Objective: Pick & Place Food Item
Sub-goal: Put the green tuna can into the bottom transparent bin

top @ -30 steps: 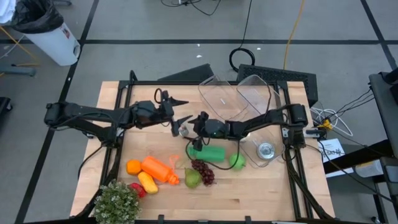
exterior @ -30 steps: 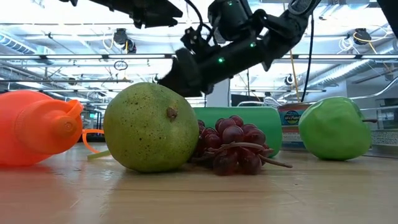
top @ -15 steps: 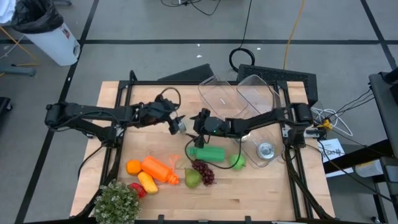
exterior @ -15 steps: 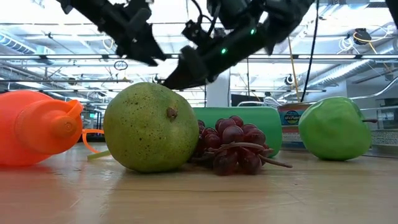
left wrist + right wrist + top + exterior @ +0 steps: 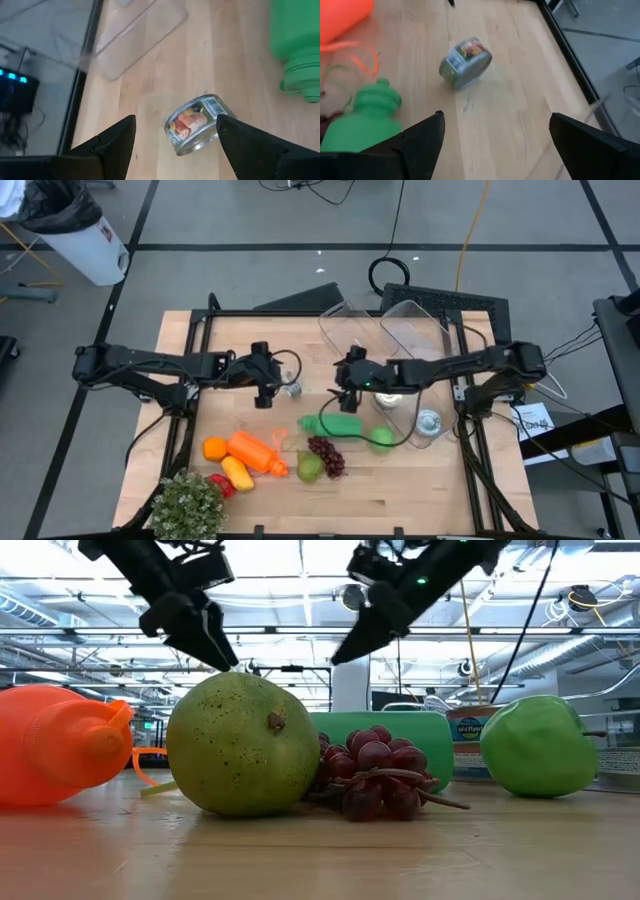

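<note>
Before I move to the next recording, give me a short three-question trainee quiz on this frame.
1. True or false: the small can lies on its side on the table.
2. What does the left gripper hold? A) the can B) nothing C) the green bottle
3. Fill in: in the low view, the grapes rest against the ____.

Key: 1 true; 2 B, jaws open above the can; 3 pear.

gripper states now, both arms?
Left gripper: open, empty, above the small metal food can.
Right gripper: open, empty, near the same can.
</note>
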